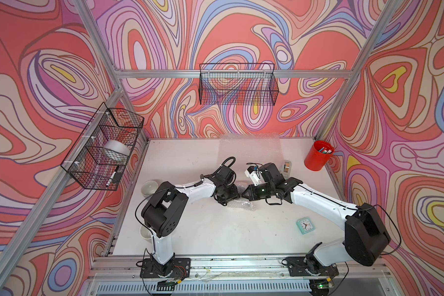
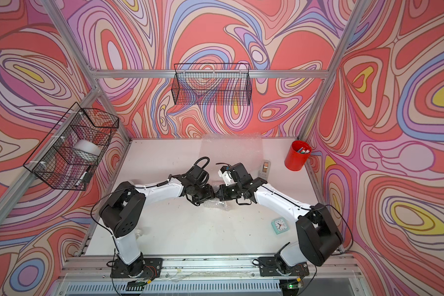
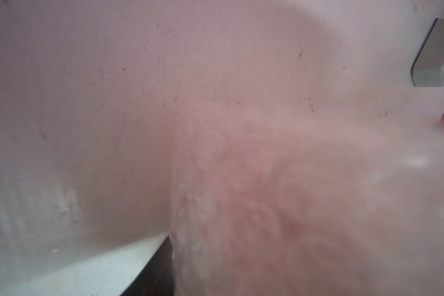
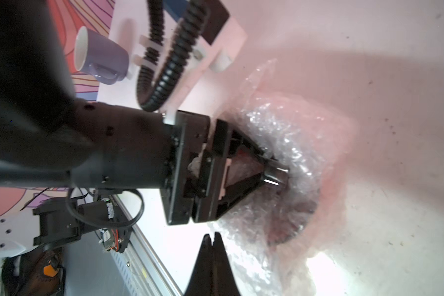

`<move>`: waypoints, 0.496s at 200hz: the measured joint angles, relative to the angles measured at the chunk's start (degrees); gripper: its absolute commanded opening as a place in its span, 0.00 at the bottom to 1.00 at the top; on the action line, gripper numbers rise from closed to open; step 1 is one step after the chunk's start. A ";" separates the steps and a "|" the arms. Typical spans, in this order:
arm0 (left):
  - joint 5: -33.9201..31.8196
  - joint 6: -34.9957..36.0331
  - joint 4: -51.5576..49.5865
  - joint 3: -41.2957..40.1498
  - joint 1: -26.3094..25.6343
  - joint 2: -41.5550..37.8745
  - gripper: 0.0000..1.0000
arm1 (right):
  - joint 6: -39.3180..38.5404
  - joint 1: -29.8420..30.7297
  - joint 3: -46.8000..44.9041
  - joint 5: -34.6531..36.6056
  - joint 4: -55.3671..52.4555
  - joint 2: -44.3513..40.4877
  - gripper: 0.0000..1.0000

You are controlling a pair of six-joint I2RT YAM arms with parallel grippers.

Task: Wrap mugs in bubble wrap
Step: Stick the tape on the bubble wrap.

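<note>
**Top views.** Both arms meet mid-tabletop [image 1: 203,230] over a crumpled bundle [image 1: 241,203] of bubble wrap. The left tool [image 1: 239,194] and right tool [image 1: 244,196] sit almost tip to tip on it. I cannot read their jaws at this size. A spare sheet [image 1: 251,146] lies flat at the back edge. The white mug [image 1: 149,188] stands bare beside the left arm. A third mug [image 1: 144,232] is mostly hidden behind that arm.

**Left wrist view.** Wrap lies close against the lens, so I see only a blurred reddish haze over pale tabletop. A grey block [image 3: 436,59] is cut off at the frame edge, and I cannot identify it. Of the tool itself, only one dark finger shows at the bottom edge, partly covered by the wrap.

**Right wrist view.** The left tool's jaws stand partly apart, clamped on a dark glossy part buried in the bundle. I judge this to be the handle of the red mug [image 4: 285,228], though the film blurs it. Dark red shows through the wrap there. The right tool is fully closed, with nothing visible between its jaws. Its tips sit just short of the wrap.

**Step in hand.** I judge the red mug to be mid-wrap: film is gathered round it, but loose flaps trail onto the tabletop.

**Next move.** The right tool needs to open, pinch a loose flap and fold it over. The left tool holds the mug steady meanwhile. Two mugs are not yet wrapped.
</note>
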 measured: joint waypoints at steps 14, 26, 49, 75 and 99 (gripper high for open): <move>0.00 0.00 -0.02 0.00 0.00 0.00 0.55 | -0.31 0.00 -0.33 -1.18 -0.04 0.00 0.00; 0.00 0.02 0.00 0.00 0.00 0.00 0.55 | -0.50 0.00 -0.74 -1.62 -0.48 0.07 0.00; 0.00 0.00 0.00 0.00 0.00 0.00 0.55 | -0.94 0.00 -1.01 -1.53 -1.68 1.07 0.00; 0.00 0.04 0.00 0.00 0.00 0.00 0.55 | -1.53 0.00 -1.01 -1.25 -2.36 3.93 0.00; 0.00 0.04 0.00 0.00 -0.02 0.00 0.55 | -1.77 0.02 -0.98 -1.18 -2.29 3.85 0.00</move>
